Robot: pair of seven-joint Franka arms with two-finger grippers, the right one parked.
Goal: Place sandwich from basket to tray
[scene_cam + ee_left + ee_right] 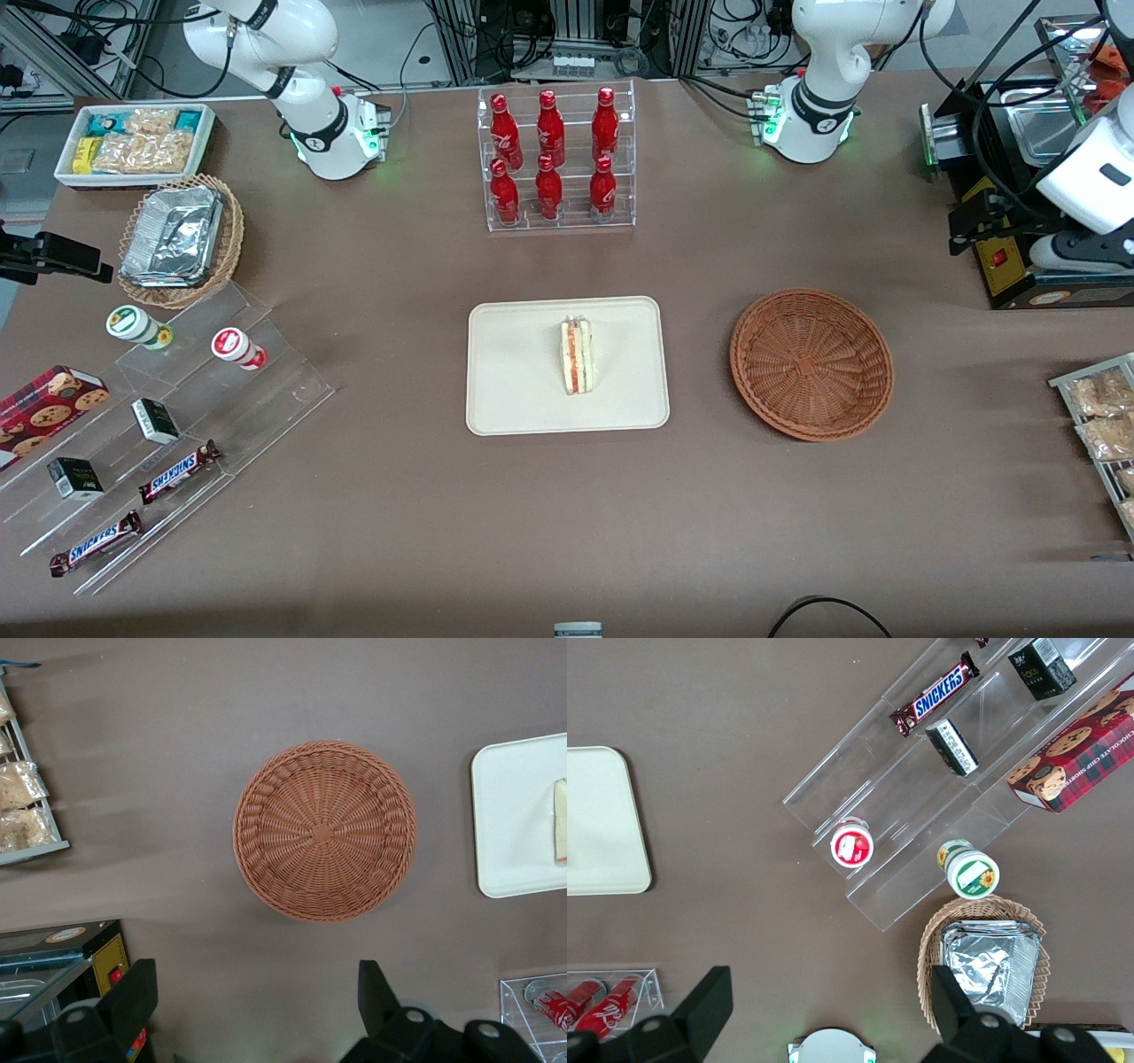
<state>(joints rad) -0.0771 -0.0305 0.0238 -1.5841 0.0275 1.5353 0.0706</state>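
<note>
Front camera looks down over the whole table; left wrist camera, above the basket (324, 830), shares the tray (514, 828).

Woven wicker basket (324, 830), matt tray (518, 372)

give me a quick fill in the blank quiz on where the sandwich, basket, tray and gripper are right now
1. The sandwich lies on the ____.
2. The reddish-brown basket holds ____.
3. The fingers of the left gripper, which hangs above the basket, are ____.
4. The tray lies nearer to the front camera than the rack of red ____.

Missing words: tray; nothing; open; bottles
</note>
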